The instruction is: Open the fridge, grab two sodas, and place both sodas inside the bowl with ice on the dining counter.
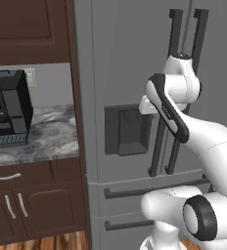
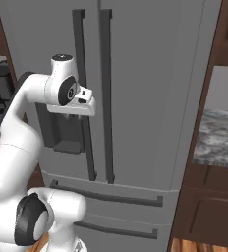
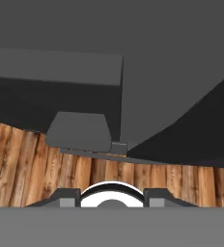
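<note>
The grey fridge stands right in front of me with both doors closed. My gripper sits against the left door's dark bar handle, beside the dispenser recess. The hand view looks down the door front toward the wooden floor. There the gripper shows just its fingertips, and I see nothing between them; it is open. Whether it grips the handle I cannot tell. The sodas, the bowl and the dining counter are out of view.
A black appliance stands on the marbled wall counter to the fridge's left, above dark cabinets. Another marbled counter lies to the right. Two drawer handles cross the fridge below the doors. My own arm fills the near space.
</note>
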